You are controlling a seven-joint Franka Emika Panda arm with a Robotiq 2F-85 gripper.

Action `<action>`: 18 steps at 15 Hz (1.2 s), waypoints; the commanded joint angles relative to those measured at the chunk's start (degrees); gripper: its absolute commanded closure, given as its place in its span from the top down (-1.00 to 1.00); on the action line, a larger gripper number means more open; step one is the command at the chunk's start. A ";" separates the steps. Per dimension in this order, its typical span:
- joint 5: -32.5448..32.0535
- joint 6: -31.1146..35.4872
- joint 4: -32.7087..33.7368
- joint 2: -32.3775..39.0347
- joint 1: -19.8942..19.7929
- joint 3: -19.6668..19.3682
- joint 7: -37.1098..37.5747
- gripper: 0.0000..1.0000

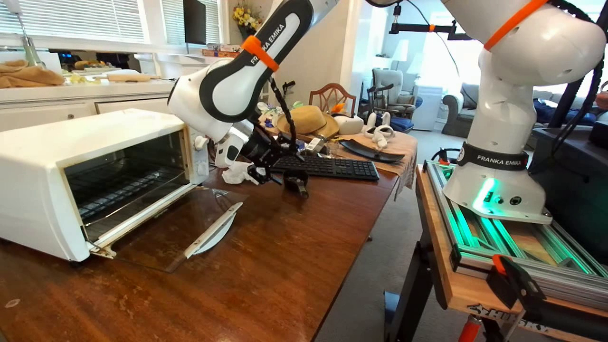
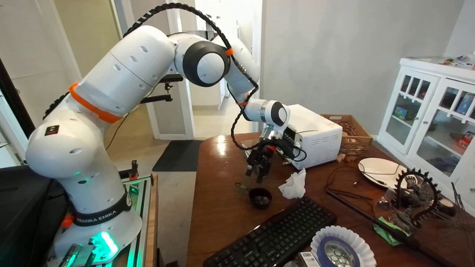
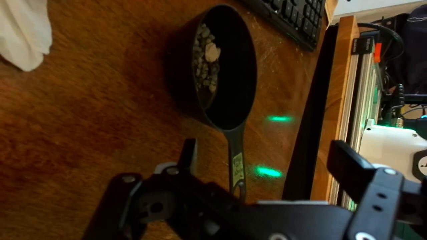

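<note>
Poised wide near a black measuring cup [image 3: 232, 70]

Saw the brown wooden table [image 1: 294, 247] underneath, with a white toaster oven [image 1: 102, 137] at nine o'clock in an exterior view and its glass door [image 1: 175, 228] lowered flat. Noted the black computer keyboard [image 3: 293, 16] at one o'clock in the wrist view, then the Robotiq gripper [image 3: 263, 145] along the six-o'clock edge, with fingers [image 3: 350, 165] spread well apart, gripping nothing. Found a crumpled white tissue [image 3: 23, 33] at ten o'clock, and the black measuring cup standing upright on the table at twelve, with handle [image 3: 236, 156] pointing to six and gravel-like bits [image 3: 204, 61] inside. Judged the gripper's fingers about a hand's width over the table. Judged the handle nearer the nine-o'clock finger, so seemed to need a slight shift that way before lowering. Called, most likely, for closing squarely and slowly across the handle near the cup, keeping everything level to avoid spilling.
</note>
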 commanded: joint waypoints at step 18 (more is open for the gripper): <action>2.08 -8.55 7.42 7.34 1.69 0.73 0.31 0.54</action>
